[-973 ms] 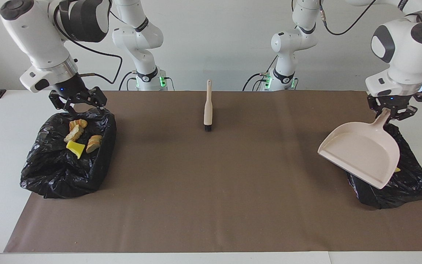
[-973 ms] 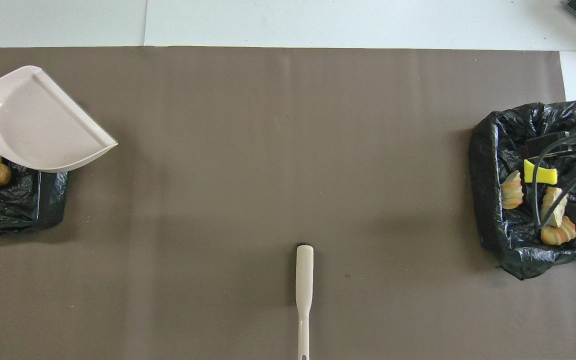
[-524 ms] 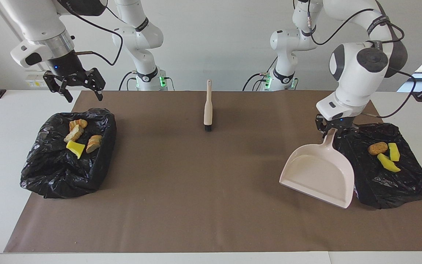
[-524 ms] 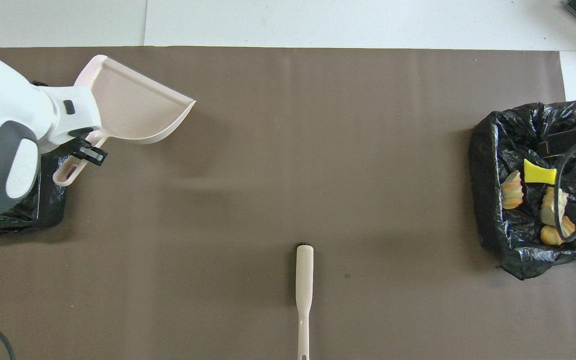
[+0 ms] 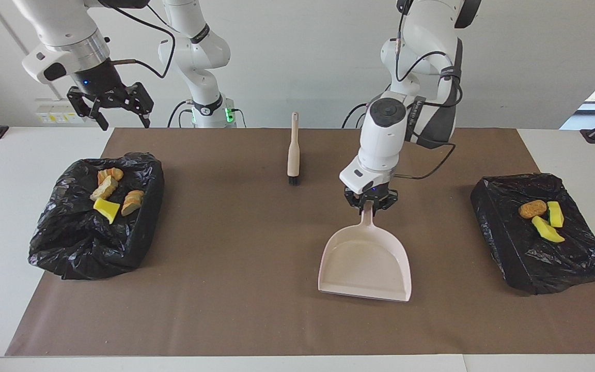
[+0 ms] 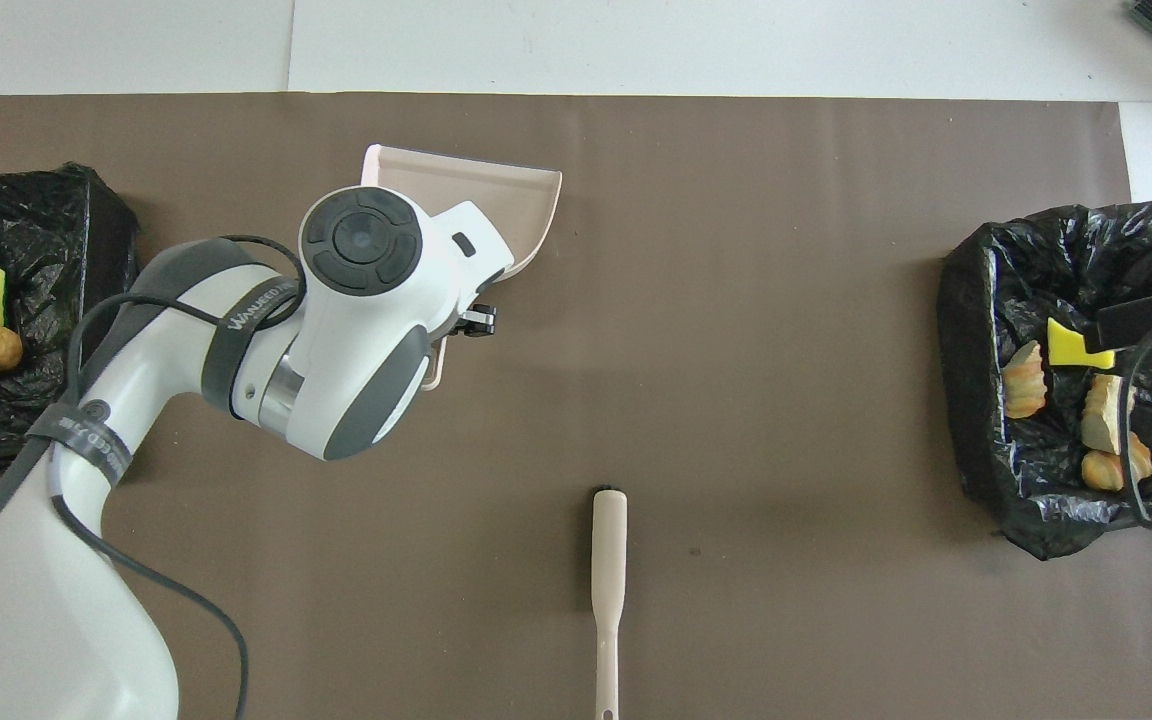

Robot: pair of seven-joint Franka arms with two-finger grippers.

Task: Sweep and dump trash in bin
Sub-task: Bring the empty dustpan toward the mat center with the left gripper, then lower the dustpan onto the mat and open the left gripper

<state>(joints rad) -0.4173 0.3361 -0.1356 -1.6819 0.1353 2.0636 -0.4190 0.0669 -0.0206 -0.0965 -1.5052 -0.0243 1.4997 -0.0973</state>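
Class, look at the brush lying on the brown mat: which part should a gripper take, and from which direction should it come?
Probably the brush by its slim handle, from straight above. It lies flat, bristles pointing away from the robots, with the narrow handle end nearest them and bare mat on both sides.

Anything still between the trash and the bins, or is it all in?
Nothing visible in the way: no scraps lie on the brown mat. Four sit in the bag at the right arm's end, three in the bag at the left arm's end. The left hand holds the empty dustpan.
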